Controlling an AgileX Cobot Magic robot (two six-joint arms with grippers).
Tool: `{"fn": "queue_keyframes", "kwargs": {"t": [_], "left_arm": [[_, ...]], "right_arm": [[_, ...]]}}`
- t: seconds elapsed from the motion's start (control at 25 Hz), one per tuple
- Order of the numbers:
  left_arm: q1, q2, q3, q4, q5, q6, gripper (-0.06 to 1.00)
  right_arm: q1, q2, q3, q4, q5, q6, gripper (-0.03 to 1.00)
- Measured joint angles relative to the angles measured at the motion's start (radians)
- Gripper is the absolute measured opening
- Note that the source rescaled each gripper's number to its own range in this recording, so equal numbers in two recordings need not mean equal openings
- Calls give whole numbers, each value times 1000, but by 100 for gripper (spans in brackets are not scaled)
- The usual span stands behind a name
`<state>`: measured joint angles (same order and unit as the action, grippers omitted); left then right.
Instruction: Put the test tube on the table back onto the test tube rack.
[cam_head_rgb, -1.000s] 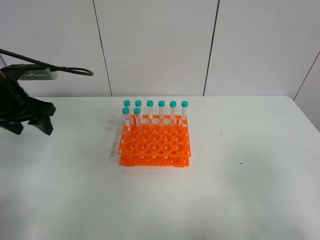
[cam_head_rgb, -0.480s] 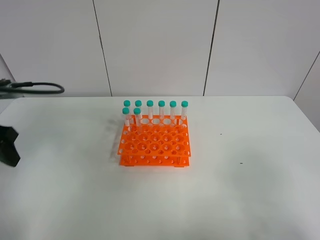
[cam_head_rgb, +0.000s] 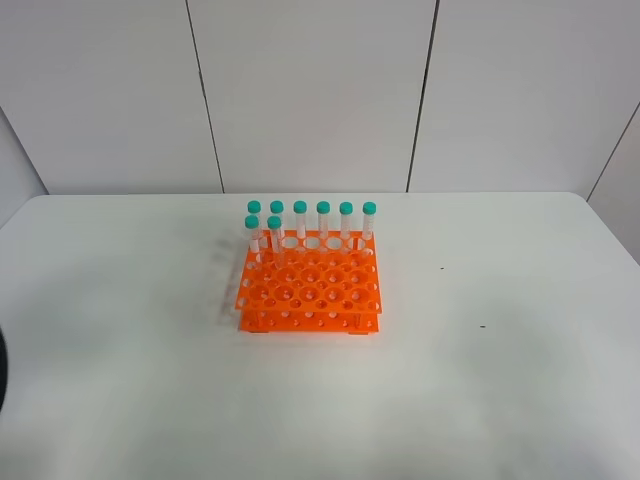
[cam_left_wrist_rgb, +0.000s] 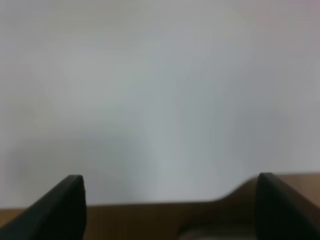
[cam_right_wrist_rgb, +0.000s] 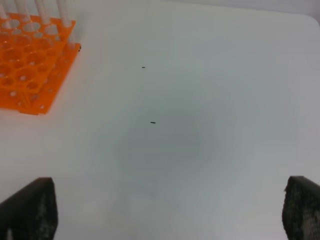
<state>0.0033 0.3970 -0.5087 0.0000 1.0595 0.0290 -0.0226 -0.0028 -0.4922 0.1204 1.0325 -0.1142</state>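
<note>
Orange gridded plastic test tube rack (cam_head_rgb: 309, 285) on matte white table (cam_head_rgb: 500, 350); both tools spread apart, empty.

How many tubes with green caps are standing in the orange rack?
7. Six line the back row of the rack. One stands just in front, near the left.
</note>
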Motion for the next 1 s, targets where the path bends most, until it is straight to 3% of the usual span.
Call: {"fn": "queue_keyframes", "kwargs": {"t": [0.6,1.0], "left_arm": [[0,-376,3,0,-2,0,98],[0,-403,3,0,-1,0,98]], "right_arm": [[0,0,0,0,0,0,100],[0,0,0,0,0,0,100]]}}
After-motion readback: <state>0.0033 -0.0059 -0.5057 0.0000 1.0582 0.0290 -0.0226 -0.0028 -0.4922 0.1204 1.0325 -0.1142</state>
